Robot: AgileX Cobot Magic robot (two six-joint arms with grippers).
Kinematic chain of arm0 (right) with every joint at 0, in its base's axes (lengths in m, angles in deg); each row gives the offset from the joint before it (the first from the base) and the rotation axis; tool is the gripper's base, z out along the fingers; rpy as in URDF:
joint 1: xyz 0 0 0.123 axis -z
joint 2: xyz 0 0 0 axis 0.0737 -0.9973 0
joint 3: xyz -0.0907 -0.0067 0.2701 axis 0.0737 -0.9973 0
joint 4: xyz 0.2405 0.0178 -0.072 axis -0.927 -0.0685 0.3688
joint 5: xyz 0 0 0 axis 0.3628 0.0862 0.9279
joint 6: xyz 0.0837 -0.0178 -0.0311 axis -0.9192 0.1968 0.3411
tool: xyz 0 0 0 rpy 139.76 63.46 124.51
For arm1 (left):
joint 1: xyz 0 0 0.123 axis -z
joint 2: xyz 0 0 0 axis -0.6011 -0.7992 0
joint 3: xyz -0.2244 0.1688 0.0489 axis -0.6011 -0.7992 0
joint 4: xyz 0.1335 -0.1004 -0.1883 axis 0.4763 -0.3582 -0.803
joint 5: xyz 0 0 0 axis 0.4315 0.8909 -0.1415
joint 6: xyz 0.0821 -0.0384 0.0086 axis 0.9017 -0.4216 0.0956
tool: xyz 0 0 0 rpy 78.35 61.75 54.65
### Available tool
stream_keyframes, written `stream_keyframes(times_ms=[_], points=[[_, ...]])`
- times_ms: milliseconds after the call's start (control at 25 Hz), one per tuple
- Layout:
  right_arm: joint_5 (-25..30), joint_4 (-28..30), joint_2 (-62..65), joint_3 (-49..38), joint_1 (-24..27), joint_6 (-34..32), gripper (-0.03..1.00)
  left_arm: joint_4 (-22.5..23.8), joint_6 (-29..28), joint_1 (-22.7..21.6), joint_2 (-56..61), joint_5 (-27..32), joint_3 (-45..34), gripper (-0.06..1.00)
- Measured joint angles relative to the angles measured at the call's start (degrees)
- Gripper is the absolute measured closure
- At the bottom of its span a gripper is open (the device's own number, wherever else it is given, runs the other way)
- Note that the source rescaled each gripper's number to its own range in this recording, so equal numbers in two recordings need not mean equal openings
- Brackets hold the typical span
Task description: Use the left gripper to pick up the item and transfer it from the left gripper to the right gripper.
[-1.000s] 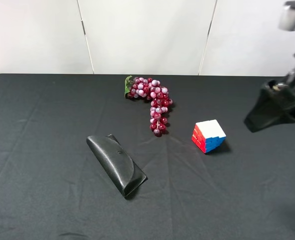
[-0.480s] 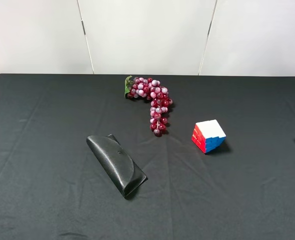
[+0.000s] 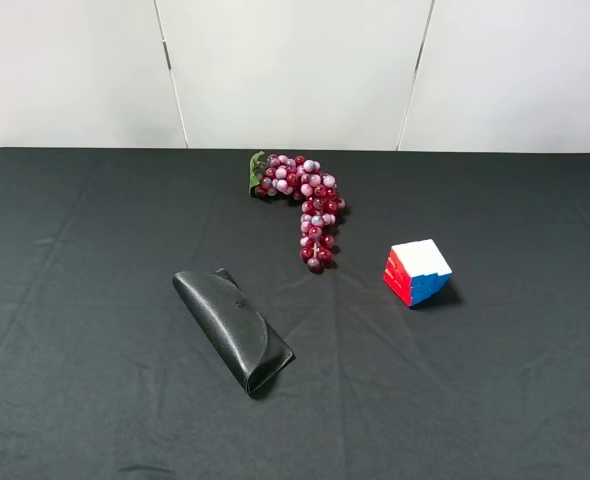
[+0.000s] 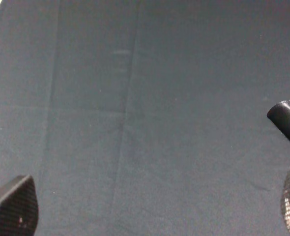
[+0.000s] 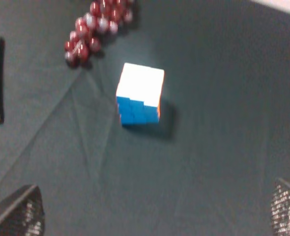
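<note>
1. On the left of the black table [image 3: 75,230], no arm was seen in the high view. The left gripper [image 4: 155,209] showed only in its wrist view, where its two fingertips stood far apart at the edges, so the claw was open and held nothing.
2. The glasses case [image 3: 233,330] lay near the middle-left, and the grape bunch [image 3: 303,205] lay farther back, in the middle.
3. The item [image 3: 417,271] rested on the table to the right of the middle, well apart from the case and near the lower end of the grapes. Its white face pointed up.
4. The right gripper [image 5: 157,211] was also open and empty, well away from the cube.
5. In my judgement, the left claw should cross over the case, come down straight above the cube and close on two flat opposite faces.
6. Both arms were hidden in the high view, and the left wrist view did not show the cube at all.
</note>
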Motion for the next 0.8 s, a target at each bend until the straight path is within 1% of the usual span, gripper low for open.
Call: stream_keyframes(times_ms=[360,800], points=[[-1.6,0.1,10.2,-5.8,0.0,-2.7,-0.03,0.0,0.0,0.0,0.0,0.0,0.0,-0.03],[-2.5,0.2,10.8,-5.8,0.1,-3.0,-0.03,0.0,0.0,0.0,0.0,0.0,0.0,-0.03]])
